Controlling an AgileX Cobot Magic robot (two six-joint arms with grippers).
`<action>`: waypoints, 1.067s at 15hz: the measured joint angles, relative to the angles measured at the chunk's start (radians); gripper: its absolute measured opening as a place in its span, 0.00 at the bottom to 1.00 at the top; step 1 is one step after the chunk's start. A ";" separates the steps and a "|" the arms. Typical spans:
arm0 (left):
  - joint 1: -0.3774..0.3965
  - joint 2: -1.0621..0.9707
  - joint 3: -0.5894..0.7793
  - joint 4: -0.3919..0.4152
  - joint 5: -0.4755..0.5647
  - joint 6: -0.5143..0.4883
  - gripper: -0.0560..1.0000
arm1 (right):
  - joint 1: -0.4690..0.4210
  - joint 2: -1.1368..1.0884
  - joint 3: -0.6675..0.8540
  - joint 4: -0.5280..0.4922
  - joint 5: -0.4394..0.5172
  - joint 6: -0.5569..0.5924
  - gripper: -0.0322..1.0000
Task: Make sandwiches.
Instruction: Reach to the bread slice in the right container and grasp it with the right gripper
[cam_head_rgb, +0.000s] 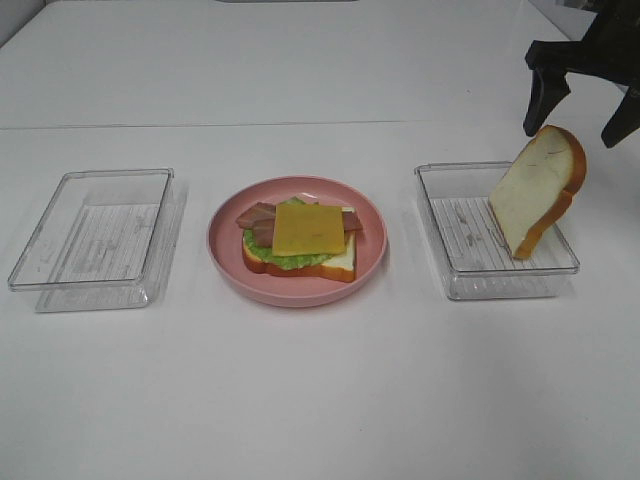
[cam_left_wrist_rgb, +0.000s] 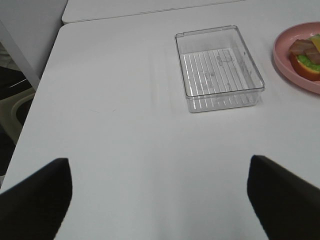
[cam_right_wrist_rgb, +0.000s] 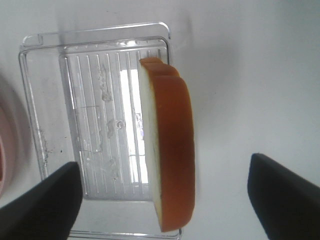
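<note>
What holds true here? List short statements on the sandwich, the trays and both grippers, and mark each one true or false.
1. The yellow cheese square is the topmost layer on the round pink plate. True.
2. A second bread slice covers the cheese. False: the white bread slice with orange-brown crust stands tilted in the right clear plastic tray.
3. The right gripper is shut on that slice. False: its jaws stand wide open, clear of it.
4. The left gripper is open. True.
</note>
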 joint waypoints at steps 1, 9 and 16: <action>0.000 0.000 0.000 0.000 0.000 0.000 0.88 | 0.000 0.016 0.000 -0.007 0.000 0.000 0.87; 0.000 0.000 0.000 0.000 0.000 0.000 0.88 | 0.000 0.126 0.000 -0.012 0.000 0.000 0.86; 0.000 0.000 0.000 0.000 0.000 0.000 0.88 | 0.002 0.140 0.000 0.031 0.001 0.000 0.25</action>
